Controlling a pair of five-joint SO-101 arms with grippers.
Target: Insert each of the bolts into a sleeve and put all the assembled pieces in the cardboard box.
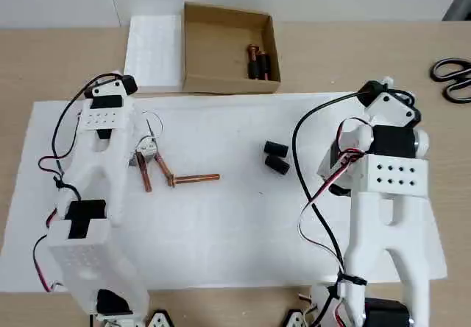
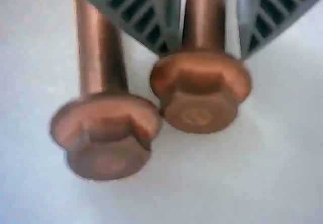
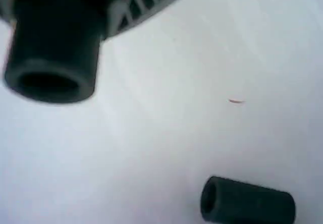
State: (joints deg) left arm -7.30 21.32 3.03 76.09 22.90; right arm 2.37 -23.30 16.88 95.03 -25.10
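Note:
My left gripper (image 2: 202, 47) sits low over the white sheet, open around the shaft of a copper bolt (image 2: 201, 94); a second bolt (image 2: 105, 133) lies right beside it. From above, this gripper (image 1: 147, 152) is at the left with three bolts (image 1: 194, 179) around it. My right gripper (image 3: 75, 9) is shut on a black sleeve (image 3: 50, 65), held just above the sheet at the right (image 1: 337, 187). Two more sleeves (image 1: 276, 157) lie near the middle, one of them (image 3: 247, 202) in the right wrist view. The cardboard box (image 1: 221, 18) stands at the back.
Two assembled pieces (image 1: 258, 63) lie in the box's right side. A white foam block (image 1: 153, 51) sits left of the box. Scissors (image 1: 452, 78) rest at the far right edge. The white sheet (image 1: 235, 231) is bare between the bolts and the loose sleeves.

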